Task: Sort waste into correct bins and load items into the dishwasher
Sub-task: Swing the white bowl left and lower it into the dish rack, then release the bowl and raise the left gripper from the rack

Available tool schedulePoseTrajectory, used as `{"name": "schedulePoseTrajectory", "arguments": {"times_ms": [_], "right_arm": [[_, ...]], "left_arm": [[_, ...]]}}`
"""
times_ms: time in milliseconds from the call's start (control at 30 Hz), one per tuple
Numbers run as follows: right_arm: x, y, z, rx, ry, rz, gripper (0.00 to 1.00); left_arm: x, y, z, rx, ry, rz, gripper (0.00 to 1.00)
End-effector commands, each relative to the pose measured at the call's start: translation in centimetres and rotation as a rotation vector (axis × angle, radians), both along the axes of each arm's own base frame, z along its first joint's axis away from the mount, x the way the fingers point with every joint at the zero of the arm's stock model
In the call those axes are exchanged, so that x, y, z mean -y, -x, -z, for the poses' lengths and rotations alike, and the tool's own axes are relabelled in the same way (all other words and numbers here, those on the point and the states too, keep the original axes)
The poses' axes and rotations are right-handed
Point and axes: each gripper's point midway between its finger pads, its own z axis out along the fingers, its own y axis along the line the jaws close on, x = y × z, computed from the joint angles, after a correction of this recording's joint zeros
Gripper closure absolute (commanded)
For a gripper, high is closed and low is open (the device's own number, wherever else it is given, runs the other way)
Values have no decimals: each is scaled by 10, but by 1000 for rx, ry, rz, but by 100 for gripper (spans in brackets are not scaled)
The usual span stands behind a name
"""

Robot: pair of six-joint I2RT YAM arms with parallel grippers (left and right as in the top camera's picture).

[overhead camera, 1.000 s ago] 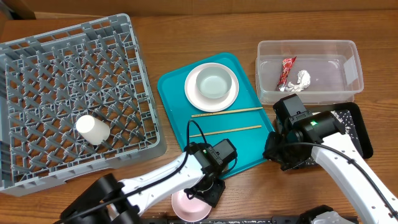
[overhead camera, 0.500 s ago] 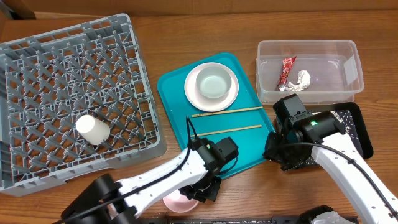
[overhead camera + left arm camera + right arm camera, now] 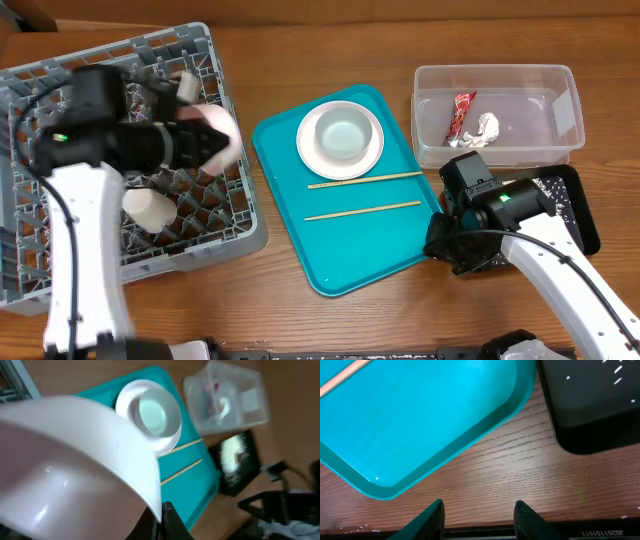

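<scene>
My left gripper (image 3: 190,140) is shut on the rim of the pink bowl (image 3: 210,140), held blurred over the right side of the grey dishwasher rack (image 3: 60,100). In the left wrist view the pink bowl (image 3: 75,460) fills the left half, its edge pinched at my left gripper (image 3: 161,515). A white cup (image 3: 148,208) lies in the rack. The grey-green bowl (image 3: 342,135) sits on the white plate (image 3: 308,150), with two chopsticks (image 3: 365,179) below it. My right gripper (image 3: 479,517) hangs open over bare wood. The red wrapper (image 3: 461,115) and tissue (image 3: 485,128) lie in the clear tub (image 3: 560,110).
The teal tray (image 3: 350,260) holds the plate and chopsticks at centre. The black tray (image 3: 575,215) with rice grains (image 3: 615,375) lies at the right, partly under my right arm. My right gripper sits between the teal tray (image 3: 420,420) and the black tray (image 3: 590,405).
My left arm swung from the table's front edge up over the rack, carrying the pink bowl after closing on its rim. The right arm has not moved.
</scene>
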Motion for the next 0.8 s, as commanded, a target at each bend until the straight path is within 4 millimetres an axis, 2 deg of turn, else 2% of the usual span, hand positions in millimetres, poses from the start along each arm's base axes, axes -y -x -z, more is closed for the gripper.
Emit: {"name": "schedulePoseTrajectory", "arguments": {"times_ms": [0, 67, 233, 267, 367, 467, 533, 567, 600, 633, 700, 767], "right_arm": [[0, -6, -8, 42, -7, 0, 53], [-1, -6, -8, 41, -9, 0, 54], [0, -5, -8, 37, -8, 0, 53], [0, -5, -8, 37, -8, 0, 53], [0, -5, -8, 36, -7, 0, 54], [0, -5, -8, 36, -7, 0, 53], [0, -5, -8, 39, -9, 0, 53], [0, -5, -8, 39, -9, 0, 53], [0, -5, -8, 39, -9, 0, 53], [-1, -5, -8, 39, -9, 0, 53], [0, -5, -8, 37, -9, 0, 53], [-1, -5, -8, 35, -15, 0, 53]], "left_arm": [[-21, -23, -15, 165, 313, 98, 96], [-36, -33, -2, 165, 385, 79, 96], [-73, -54, 57, 59, 488, -10, 96], [-77, -55, 63, 48, 495, -23, 96], [-93, -52, 81, -9, 490, -71, 96], [-115, -34, 111, -133, 371, -121, 96], [-120, -26, 116, -181, 349, -138, 96], [-125, -20, 118, -203, 348, -159, 87], [-128, -19, 117, -206, 350, -166, 73], [-130, -18, 116, -209, 354, -175, 55], [-137, -15, 110, -219, 364, -198, 30], [-141, -14, 102, -217, 366, -209, 19]]}}
